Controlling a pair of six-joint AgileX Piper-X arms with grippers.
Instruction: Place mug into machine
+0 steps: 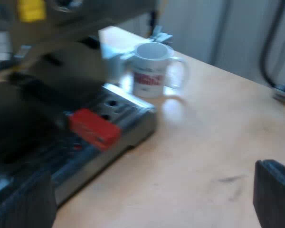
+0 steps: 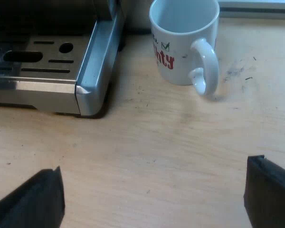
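White ceramic with red lettering, the mug stood upright and empty on the pale wooden table. It sat just beside the corner of the espresso machine, not on the slotted metal drip tray, and its handle pointed away from the machine. The right gripper hung low over bare table near the mug, its two black fingers spread wide with nothing between them. The left gripper was likewise wide open and empty, near the tray's front, where the red end of the holder's handle stuck out above the tray. As I judged it, the task was at the approach step, with the mug not yet grasped. The next move would call for the right gripper to advance, close on the mug, lift it over the tray's edge and set it down beneath the holder.
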